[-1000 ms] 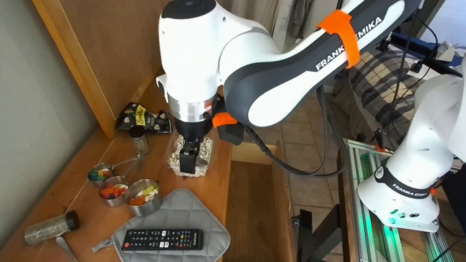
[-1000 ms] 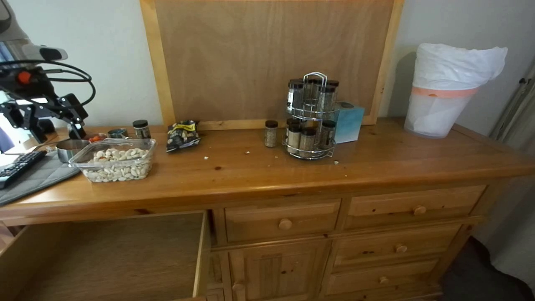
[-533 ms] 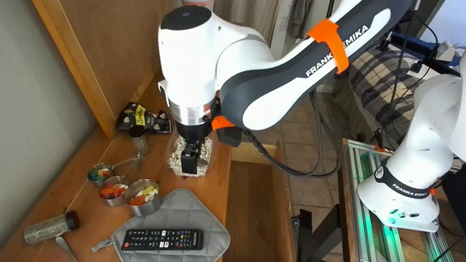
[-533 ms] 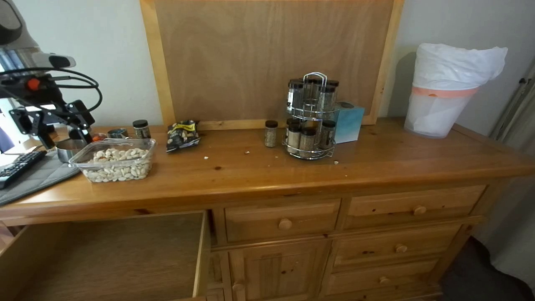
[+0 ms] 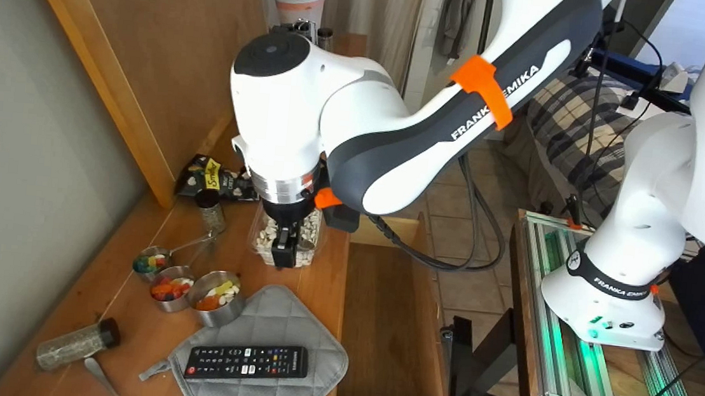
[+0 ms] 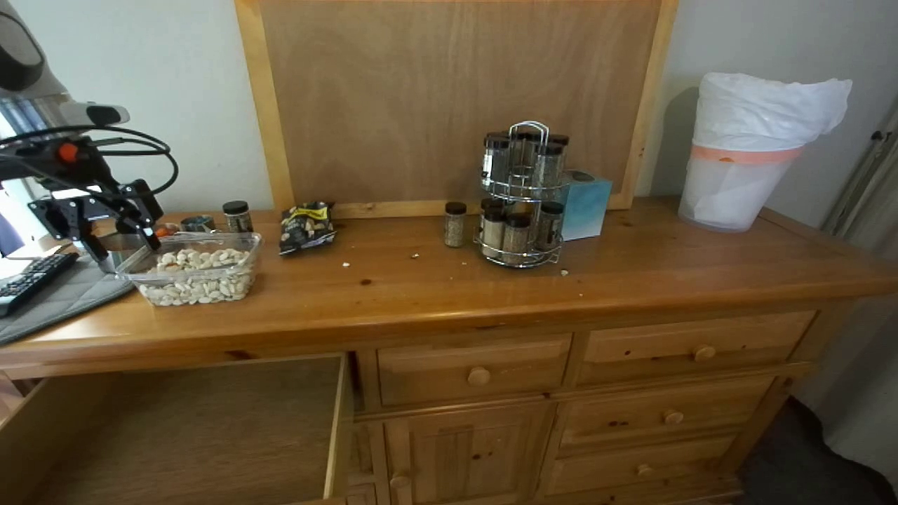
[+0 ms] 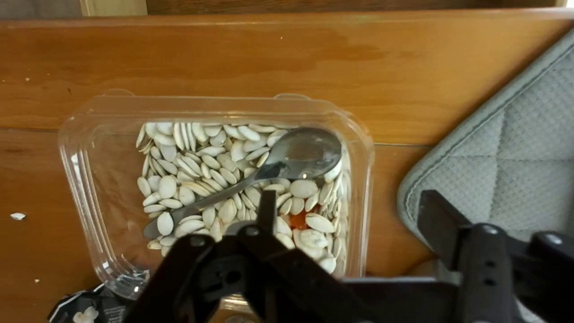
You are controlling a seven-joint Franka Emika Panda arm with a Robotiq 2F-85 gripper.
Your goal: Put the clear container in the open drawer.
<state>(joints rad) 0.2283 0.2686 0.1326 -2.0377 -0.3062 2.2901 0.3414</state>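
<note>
Pale wall (image 6: pixel 175 140) and a framed wood panel (image 6: pixel 456 98) rise behind the long desk (image 6: pixel 421 287), on which the clear container (image 7: pixel 210 106) sits upright, part filled with pale seeds (image 7: pixel 168 186). A spoon (image 7: pixel 271 170) lies in it, bowl toward two o'clock, handle toward eight in the wrist view. The gripper (image 7: pixel 354 208) is spread wide, the container's three-o'clock wall between its fingers as seen there; whether either finger touches that wall, I cannot tell. From the container, in an exterior view, the open drawer (image 5: pixel 386 328) lies at four o'clock, below the desk top; three metal cups (image 5: pixel 221 317) of colourful pieces stand around eight, a snack bag (image 5: pixel 217 176) lies at ten, and the black remote (image 5: pixel 247 362) rests on the grey pot holder (image 5: pixel 291 320) toward six. A spice rack (image 6: pixel 519 188) stands well apart, between two and three o'clock in an exterior view.
</note>
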